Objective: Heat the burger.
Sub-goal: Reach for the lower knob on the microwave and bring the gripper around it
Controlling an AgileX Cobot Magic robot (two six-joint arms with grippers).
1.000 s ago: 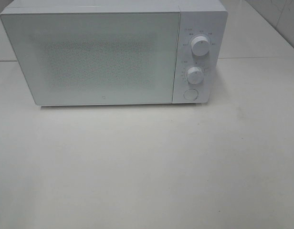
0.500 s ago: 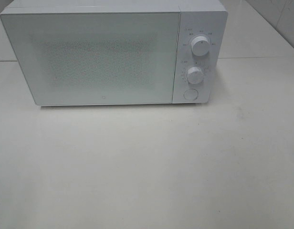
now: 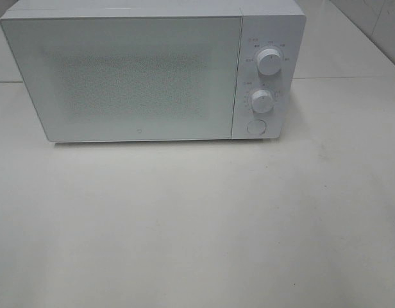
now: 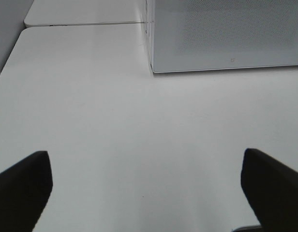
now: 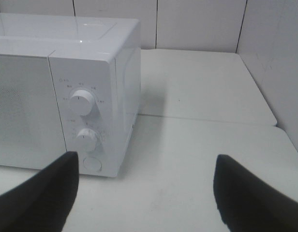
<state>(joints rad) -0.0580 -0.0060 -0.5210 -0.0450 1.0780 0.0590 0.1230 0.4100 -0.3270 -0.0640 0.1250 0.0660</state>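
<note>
Your white microwave [image 3: 120, 77] has its door shut. The small logo [image 3: 141, 134] low on the door and the tiny print around the upper dial [image 3: 268, 62] and lower dial [image 3: 262, 101] are too small to read. A round button [image 3: 256, 127] sits under the dials. The microwave stands on a white table [image 3: 197, 224] before a pale tiled wall [image 5: 197, 19]. Your left gripper [image 4: 146, 193] hangs over the table, jaws wide apart and holding nothing. Your right gripper [image 5: 146, 198] faces the dial panel, jaws apart too and empty. The burger shows in no view, so you cannot tell where it lies.
</note>
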